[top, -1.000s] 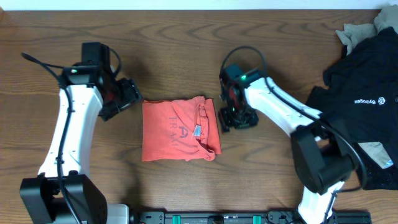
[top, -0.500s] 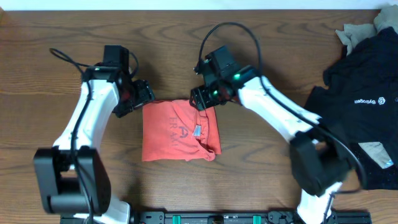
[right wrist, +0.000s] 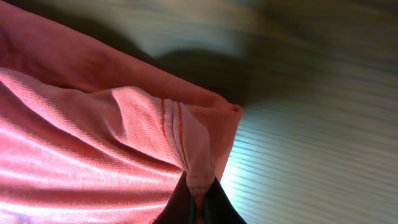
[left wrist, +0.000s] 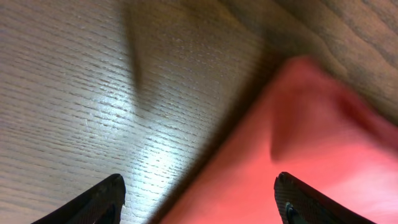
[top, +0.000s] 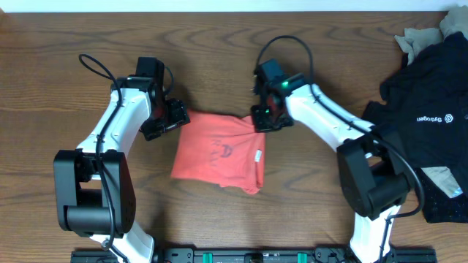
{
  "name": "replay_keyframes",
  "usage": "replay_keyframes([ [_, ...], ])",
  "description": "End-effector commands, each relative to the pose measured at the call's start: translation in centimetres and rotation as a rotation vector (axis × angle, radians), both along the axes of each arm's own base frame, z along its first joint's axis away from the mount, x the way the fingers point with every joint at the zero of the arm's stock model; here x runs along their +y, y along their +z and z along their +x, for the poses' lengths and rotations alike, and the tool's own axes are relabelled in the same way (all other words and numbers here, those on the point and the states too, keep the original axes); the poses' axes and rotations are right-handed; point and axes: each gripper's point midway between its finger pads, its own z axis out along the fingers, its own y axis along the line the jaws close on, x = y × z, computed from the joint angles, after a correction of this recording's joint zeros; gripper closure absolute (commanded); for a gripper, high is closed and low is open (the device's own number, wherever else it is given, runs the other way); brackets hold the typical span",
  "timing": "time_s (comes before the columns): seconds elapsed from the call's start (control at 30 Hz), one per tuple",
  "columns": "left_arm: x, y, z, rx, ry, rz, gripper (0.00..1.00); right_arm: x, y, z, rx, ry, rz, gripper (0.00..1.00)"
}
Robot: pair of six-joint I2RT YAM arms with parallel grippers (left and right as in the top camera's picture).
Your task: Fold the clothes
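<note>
A folded red T-shirt (top: 219,150) lies slightly askew in the middle of the table (top: 219,44). The right claw (top: 262,118) is at its upper right corner, pinched tight on a fold of the hem; the wrist view shows the cloth caught between the closed fingers (right wrist: 171,214). The left claw (top: 175,118) sits at the upper left corner, spread wide and gripping nothing, with the shirt's edge between its fingers (left wrist: 102,199). A black tee (top: 424,117) and beige cloth (top: 420,36) are heaped at the table's right edge, well apart from the shirt.

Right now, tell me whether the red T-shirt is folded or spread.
Folded: the red T-shirt lies as a compact layered block, no sleeves spread; the right claw pinches one corner.
</note>
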Motion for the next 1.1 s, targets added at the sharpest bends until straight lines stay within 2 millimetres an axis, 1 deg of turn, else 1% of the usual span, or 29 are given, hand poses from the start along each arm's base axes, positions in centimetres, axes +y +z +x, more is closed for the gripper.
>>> replay_keyframes([
  [0.0, -0.2, -0.6, -0.4, 0.02, -0.012, 0.004, 0.22, -2.7, 0.6, 1.0, -0.042, -0.056, -0.085, 0.78],
  [0.03, -0.2, -0.6, -0.4, 0.02, -0.012, 0.003, 0.22, -2.9, 0.6, 1.0, -0.041, -0.057, -0.088, 0.69],
  [0.07, -0.2, -0.6, -0.4, 0.02, -0.012, 0.003, 0.22, -3.0, 0.5, 1.0, -0.042, -0.057, -0.094, 0.64],
  [0.1, -0.2, -0.6, -0.4, 0.019, -0.012, 0.003, 0.22, -3.1, 0.5, 1.0, -0.044, -0.048, -0.104, 0.6],
  [0.17, -0.8, -0.4, -0.1, 0.001, -0.051, -0.029, 0.2, -3.8, 0.5, 0.6, -0.035, -0.047, -0.138, 0.57],
  [0.2, -1.3, -0.3, 0.1, -0.011, -0.084, -0.057, 0.19, -4.3, 0.5, 0.3, -0.022, -0.052, -0.16, 0.58],
  [0.33, -2.9, 0.1, 0.8, -0.058, -0.173, -0.136, 0.09, -6.7, 1.0, -1.1, 0.034, -0.123, -0.238, 0.59],
  [0.43, -3.9, 0.4, 1.1, -0.094, -0.248, -0.188, 0.05, -7.5, 2.1, -1.6, 0.041, -0.124, -0.244, 0.59],
  [0.53, -5.2, 0.6, 1.5, -0.128, -0.319, -0.255, 0.04, -7.7, 3.2, -1.8, 0.028, -0.122, -0.241, 0.58],
  [0.63, -5.4, -0.3, 1.6, -0.119, -0.334, -0.268, 0.03, -7.8, 4.0, -1.7, 0.007, -0.125, -0.239, 0.57],
  [0.73, -5.7, -1.6, 1.3, -0.09, -0.355, -0.292, 0.03, -8.0, 4.5, -1.8, -0.003, -0.126, -0.242, 0.57],
  [0.83, -7.4, -2.5, 0.5, -0.068, -0.427, -0.401, 0.03, -8.0, 4.5, -1.9, 0.0, -0.127, -0.244, 0.57],
  [0.87, -7.8, -2.8, 0.3, -0.064, -0.448, -0.431, 0.05, -8.1, 4.5, -1.9, 0.002, -0.129, -0.245, 0.57],
  [0.93, -8.2, -3.3, 0.0, -0.052, -0.467, -0.46, 0.11, -8.3, 4.5, -1.9, 0.004, -0.132, -0.245, 0.57],
  [0.97, -8.2, -3.6, -0.1, -0.046, -0.468, -0.462, 0.19, -8.3, 4.5, -1.9, 0.004, -0.134, -0.245, 0.57],
  [1.0, -8.2, -3.8, -0.2, -0.044, -0.475, -0.461, 0.3, -8.3, 4.5, -1.9, 0.004, -0.134, -0.245, 0.57],
  [1.03, -8.2, -3.8, -0.1, -0.052, -0.493, -0.458, 0.58, -8.3, 4.5, -1.9, 0.007, -0.133, -0.246, 0.57],
  [1.07, -8.0, -3.9, 0.1, -0.062, -0.5, -0.449, 0.75, -8.4, 4.5, -2.0, 0.009, -0.133, -0.248, 0.57],
])
